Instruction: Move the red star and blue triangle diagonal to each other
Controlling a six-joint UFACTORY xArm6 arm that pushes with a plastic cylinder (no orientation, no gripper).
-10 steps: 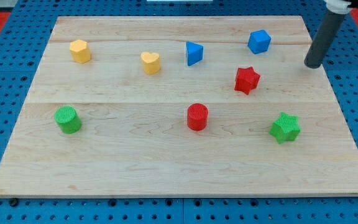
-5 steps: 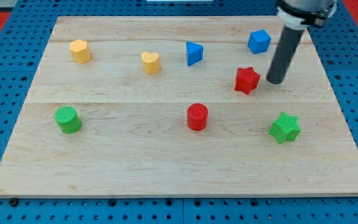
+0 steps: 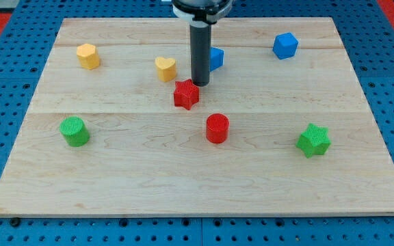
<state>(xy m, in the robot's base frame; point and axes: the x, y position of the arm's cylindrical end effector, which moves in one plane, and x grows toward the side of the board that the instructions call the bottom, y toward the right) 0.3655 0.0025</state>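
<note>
Sliding freely, the light, rigid red star [image 3: 186,94] touches my tip [image 3: 200,83] at its upper right. Blue triangle [image 3: 215,58] sits partly hidden behind the rod. No jaws exist; push flat faces.

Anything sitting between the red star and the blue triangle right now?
Only my tip, in the camera view. It stands at the red star's upper right edge, and the rod above it hides the left part of the blue triangle. No other block lies between them.

My tip [image 3: 200,83] sits touching the red star [image 3: 187,94] at its upper right. Tight quarters around the star: yellow heart [image 3: 165,68] up-left, blue triangle [image 3: 215,58] up-right behind the rod, red cylinder [image 3: 217,128] down-right. Left of the star, bare wooden board [image 3: 115,102], open lane.
</note>
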